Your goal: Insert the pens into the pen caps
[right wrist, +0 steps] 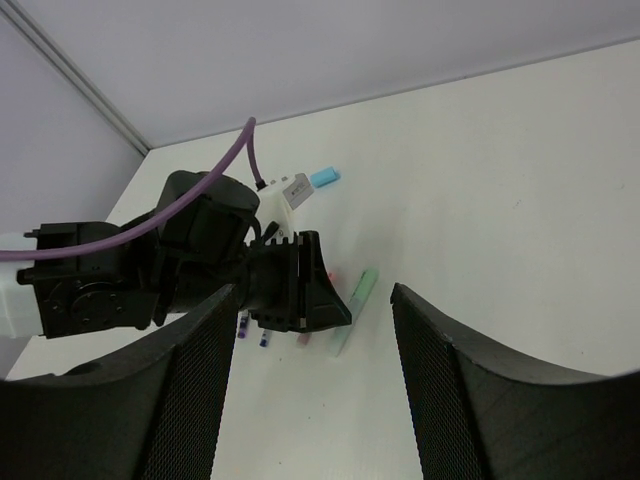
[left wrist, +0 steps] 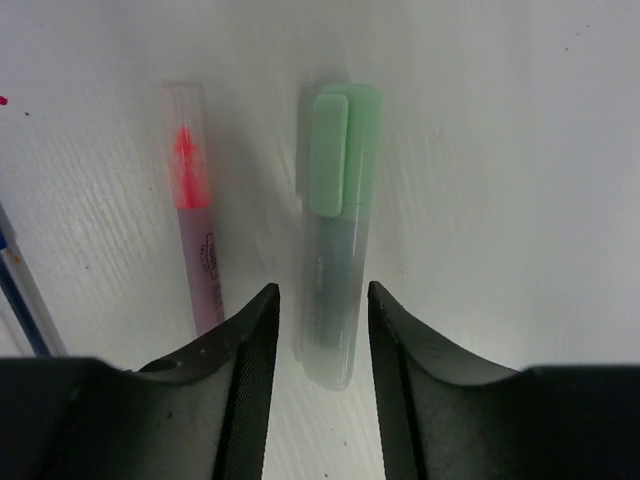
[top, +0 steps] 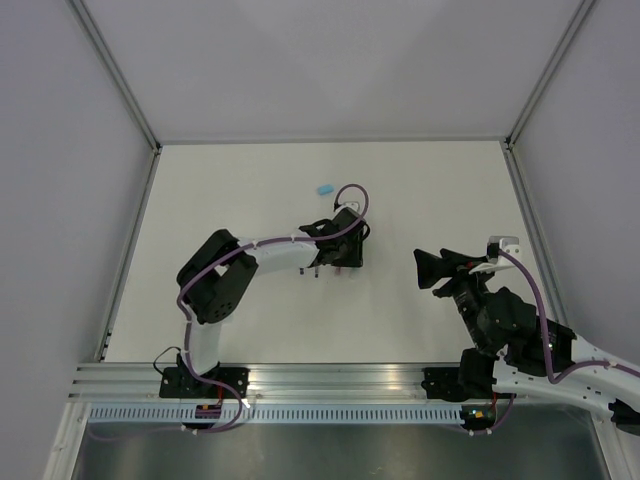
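Left wrist view: pink pen lies parallel to the pale green marker, just beside it at 9 o'clock and not touching. A blue pen is cut by the frame edge further toward 9 o'clock. Nothing lies on top of the marker.

Left tool is released, with its 2 fingers straddling the marker's clear near end. The green cap end points to 12 o'clock. I cannot tell whether finger and barrel touch.

Top view: light blue pen cap sits alone at 12 o'clock of the left tool, apart from it. Right tool is spread wide and empty, at 3 o'clock and well apart.

Bare white surface runs from 12 to 3 o'clock of the marker. Frame posts stand at the far corners.
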`<state>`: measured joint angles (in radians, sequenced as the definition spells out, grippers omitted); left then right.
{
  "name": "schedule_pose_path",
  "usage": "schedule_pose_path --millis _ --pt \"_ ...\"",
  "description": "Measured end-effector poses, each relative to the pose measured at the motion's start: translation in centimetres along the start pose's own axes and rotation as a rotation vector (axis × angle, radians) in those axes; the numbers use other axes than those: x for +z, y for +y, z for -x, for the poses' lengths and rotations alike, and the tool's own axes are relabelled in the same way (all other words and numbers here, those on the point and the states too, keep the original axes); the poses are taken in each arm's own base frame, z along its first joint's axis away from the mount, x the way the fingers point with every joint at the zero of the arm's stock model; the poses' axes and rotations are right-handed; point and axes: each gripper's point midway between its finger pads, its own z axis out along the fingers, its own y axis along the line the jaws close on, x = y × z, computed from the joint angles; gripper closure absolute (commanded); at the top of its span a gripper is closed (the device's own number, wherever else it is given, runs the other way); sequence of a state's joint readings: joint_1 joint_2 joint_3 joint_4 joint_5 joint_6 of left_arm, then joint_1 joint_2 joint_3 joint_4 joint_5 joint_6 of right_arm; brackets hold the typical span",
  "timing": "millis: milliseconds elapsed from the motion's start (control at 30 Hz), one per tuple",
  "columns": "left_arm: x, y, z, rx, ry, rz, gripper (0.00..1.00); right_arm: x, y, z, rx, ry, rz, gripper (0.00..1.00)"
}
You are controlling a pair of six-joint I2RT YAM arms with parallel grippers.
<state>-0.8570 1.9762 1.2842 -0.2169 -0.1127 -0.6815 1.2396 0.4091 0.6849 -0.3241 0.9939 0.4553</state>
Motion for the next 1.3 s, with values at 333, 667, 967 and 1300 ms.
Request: schedule_pose_path --millis 333,667,967,1300 --pt "-5.9 -3.9 6.7 0.066 -0.129 -0.107 0.34 0.3 0.2 -0.5 -0.029 0.011 -0.001 0.30" --pt "-9.1 2.4 22.6 -0.018 -0.376 -0.046 0.27 0.6 0.5 -1.4 -0.056 0.015 0.009 0.30" --pt "-2.4 9.9 23.0 0.165 -0.286 0.029 0.26 1.1 1.5 -3.0 -0.120 0.058 0.036 0.30" --pt "3.2 11.3 22.9 0.333 -0.211 -0.101 0.24 1.0 1.9 -3.1 -0.132 0.066 0.063 0.30"
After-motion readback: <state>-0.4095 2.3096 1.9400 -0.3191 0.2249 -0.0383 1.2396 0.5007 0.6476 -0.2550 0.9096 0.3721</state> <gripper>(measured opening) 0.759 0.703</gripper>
